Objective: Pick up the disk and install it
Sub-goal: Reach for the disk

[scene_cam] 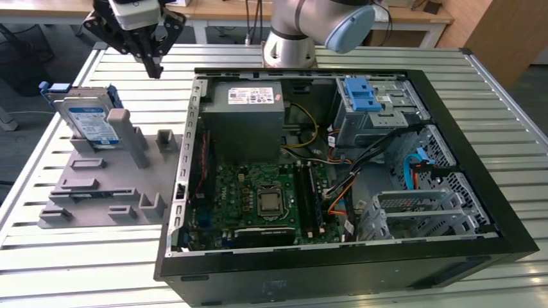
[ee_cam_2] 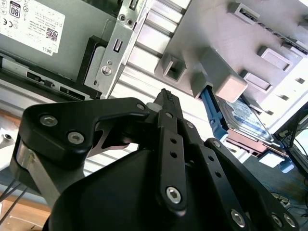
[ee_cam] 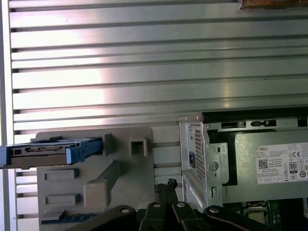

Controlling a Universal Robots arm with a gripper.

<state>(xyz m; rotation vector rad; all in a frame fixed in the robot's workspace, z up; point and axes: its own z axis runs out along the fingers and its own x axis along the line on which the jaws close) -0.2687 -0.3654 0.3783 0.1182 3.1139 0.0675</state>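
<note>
My gripper hangs above the table, jaws pressed together with nothing between them. The disk is not in my hold. It stands on edge in the holder, below me and off to the side away from the case. In the first wrist view its thin top edge faces up at me, and its long axis runs straight away from the case wall.

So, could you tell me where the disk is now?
On the exterior view's left, the disk stands on edge in the grey fixture beside the computer case.
</note>
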